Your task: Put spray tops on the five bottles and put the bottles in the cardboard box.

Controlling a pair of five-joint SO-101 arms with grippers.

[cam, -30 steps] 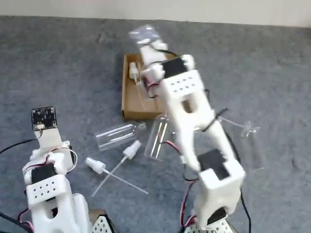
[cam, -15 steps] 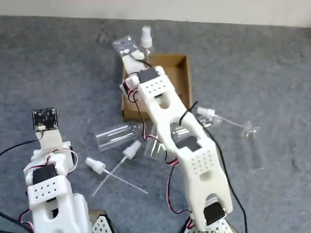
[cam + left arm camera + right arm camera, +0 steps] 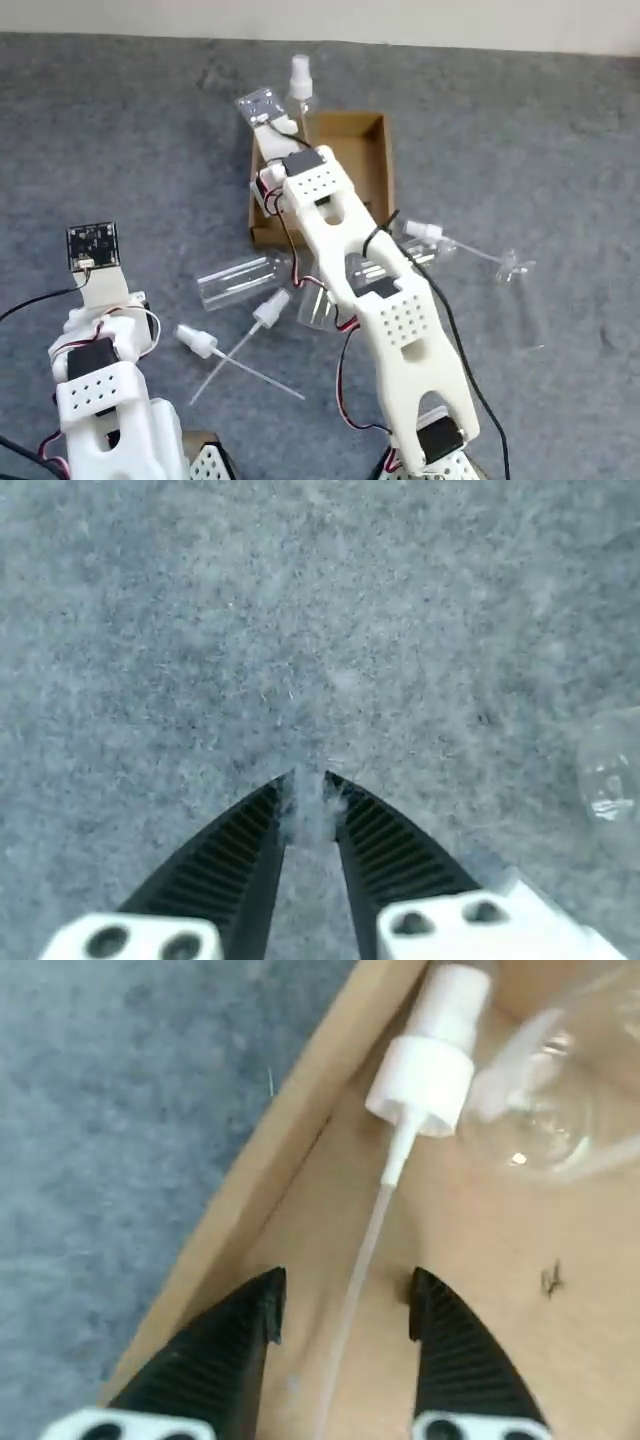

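What worries us most is the thin tube. The right claw [image 3: 347,1278] is half open and empty, low inside the box [image 3: 365,150], with the tube of a loose spray top [image 3: 430,1055] running between its fingers. The head of the top lies beyond the tips. If we closed here, we judge the fingers would catch only the tube, which could bend or slide free. One finger is close to the box wall and could snag on it. A clear bottle [image 3: 545,1100] lies just to the other side of the top and would probably roll if nudged. Past the claw, at the far edge of the box, the bottle's capped end leans on the wall.

The right arm is stretched far out from its base, with its wrist pitched down over the box. Behind the claw, an open bottle [image 3: 235,278] and two tops [image 3: 272,305] [image 3: 197,340] lie on the counter [image 3: 120,140].

The left arm is folded back near its base. Its claw [image 3: 308,778] points down at the counter, fingers all but pressed together, holding nothing.
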